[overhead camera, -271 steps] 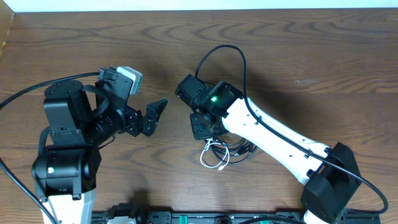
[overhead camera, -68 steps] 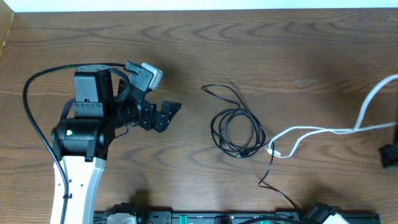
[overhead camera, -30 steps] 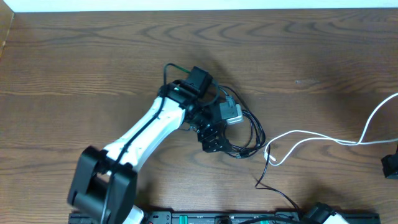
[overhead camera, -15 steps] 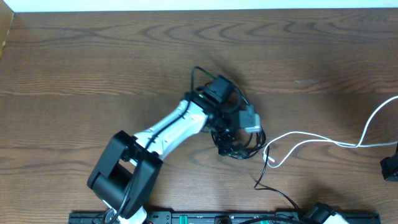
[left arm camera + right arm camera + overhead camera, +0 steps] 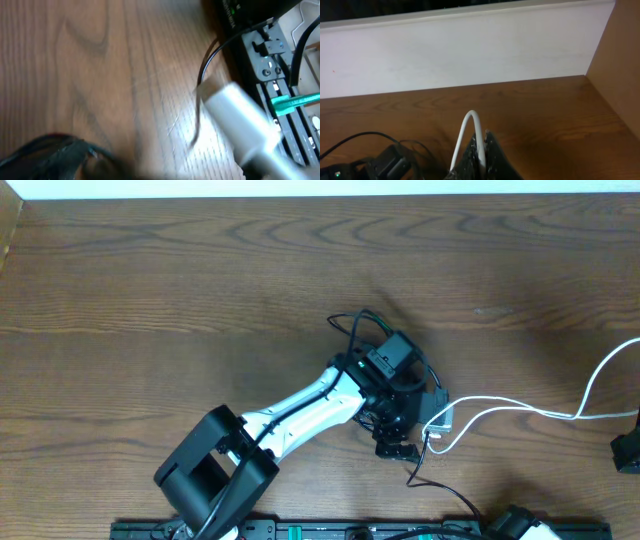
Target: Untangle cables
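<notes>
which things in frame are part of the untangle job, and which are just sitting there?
Part of the job:
- white cable, its loop pinched in the shut jaws of the right gripper
- black cable, partly hidden under the left gripper

Just there:
- wooden table
- equipment rail at the near edge
- white wall behind the table

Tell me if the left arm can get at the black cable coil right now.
Probably yes. The left gripper hangs right over the black cable coil, nothing between them. The white cable, held in the right gripper, runs close beside and might get caught too.
</notes>
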Robot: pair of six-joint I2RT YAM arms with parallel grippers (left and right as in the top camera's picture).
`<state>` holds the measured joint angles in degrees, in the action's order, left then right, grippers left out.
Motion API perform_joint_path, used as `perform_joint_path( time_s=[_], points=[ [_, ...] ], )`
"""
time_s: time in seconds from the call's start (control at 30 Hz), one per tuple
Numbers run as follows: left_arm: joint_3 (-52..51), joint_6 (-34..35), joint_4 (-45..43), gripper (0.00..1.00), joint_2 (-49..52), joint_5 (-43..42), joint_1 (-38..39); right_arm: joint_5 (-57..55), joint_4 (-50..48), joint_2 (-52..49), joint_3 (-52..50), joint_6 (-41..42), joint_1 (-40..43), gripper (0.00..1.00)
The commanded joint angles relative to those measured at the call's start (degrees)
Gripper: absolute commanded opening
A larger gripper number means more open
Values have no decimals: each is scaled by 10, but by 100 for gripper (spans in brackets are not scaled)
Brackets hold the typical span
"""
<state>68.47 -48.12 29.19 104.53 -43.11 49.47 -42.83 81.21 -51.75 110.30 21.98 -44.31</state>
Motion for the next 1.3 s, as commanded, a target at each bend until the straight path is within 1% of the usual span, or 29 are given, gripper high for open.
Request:
perform_joint_path(
  time_s=[0.0, 0.07, 0.1, 0.13, 0.17, 0.2, 0.27, 0.4, 0.5, 0.57, 0.67, 0.77, 0.87, 1.03, 1.13, 1.27],
  points=[
    [-1, -6, -17, 100, 18, 1, 13, 0, 1, -4, 1, 9, 1, 1],
    [-1, -2, -28, 100, 28, 1, 18, 0, 4, -4, 1, 14, 1, 1],
    [-1, -2, -32, 96, 35, 1, 19, 0, 7, -4, 1, 14, 1, 1],
    [-1, -2, -35, 89, 39, 1, 20, 0, 9, -4, 1, 14, 1, 1],
    [-1, -2, -37, 75, 44, 1, 20, 0, 10, -4, 1, 14, 1, 1],
    [-1, -3, -39, 57, 49, 2, 20, 0, 11, -4, 1, 14, 1, 1],
    [-1, -2, -41, 8, 56, 12, 20, -1, 14, -4, 1, 14, 1, 1],
    [-1, -1, -38, 7, 56, 45, 19, -1, 13, -4, 1, 14, 1, 1],
    [-1, 19, -38, 7, 52, 89, 12, -1, 14, -4, 1, 14, 1, 1],
    [-1, 31, -35, 7, 50, 125, 2, -3, 14, -4, 1, 14, 1, 1],
    [-1, 32, -18, 7, 46, 155, -25, -9, 16, -4, 1, 13, 1, 1],
    [-1, 40, -3, 7, 38, 157, -64, -29, 22, -4, 1, 14, 1, 1],
    [-1, 82, -4, 7, 24, 155, -113, -49, 26, -4, 1, 14, 1, 1],
    [-1, 170, 8, 7, -23, 147, -221, -87, 31, -4, 0, 20, 1, 1],
    [-1, 170, 35, 7, -50, 130, -261, -127, 52, -4, -2, 52, 1, 1],
    [-1, 170, 68, 7, -77, 127, -292, -161, 85, -4, -5, 94, 1, 1]
  ],
)
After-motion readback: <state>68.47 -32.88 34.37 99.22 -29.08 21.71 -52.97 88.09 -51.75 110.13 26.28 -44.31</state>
